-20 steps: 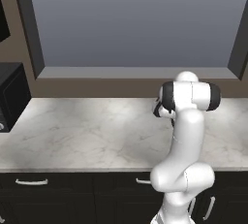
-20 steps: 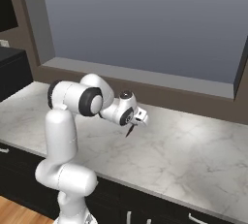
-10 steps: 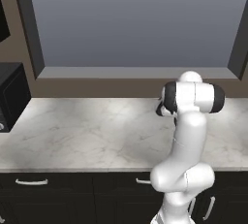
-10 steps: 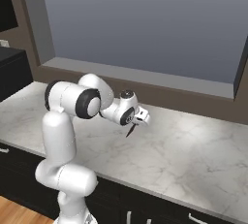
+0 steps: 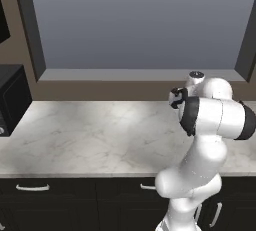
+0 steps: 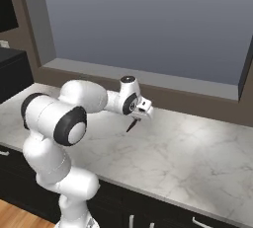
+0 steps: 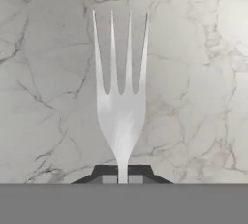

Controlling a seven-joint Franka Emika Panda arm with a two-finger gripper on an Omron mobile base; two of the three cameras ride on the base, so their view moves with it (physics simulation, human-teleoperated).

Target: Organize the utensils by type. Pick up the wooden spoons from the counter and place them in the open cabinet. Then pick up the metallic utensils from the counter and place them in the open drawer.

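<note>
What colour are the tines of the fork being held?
Pale silver-white, seen best in the hand view: the fork against the marble counter.

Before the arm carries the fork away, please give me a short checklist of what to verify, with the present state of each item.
1. Fork held in the gripper: ok, its neck sits between the fingertips.
2. Fork clear of the counter: ok, it hangs above the marble in the right base view.
3. Tines point straight out from the hand: ok.
4. Grip firm: cannot tell.
5. Open drawer location: cannot tell.
6. Other utensils remaining: cannot tell.
</note>
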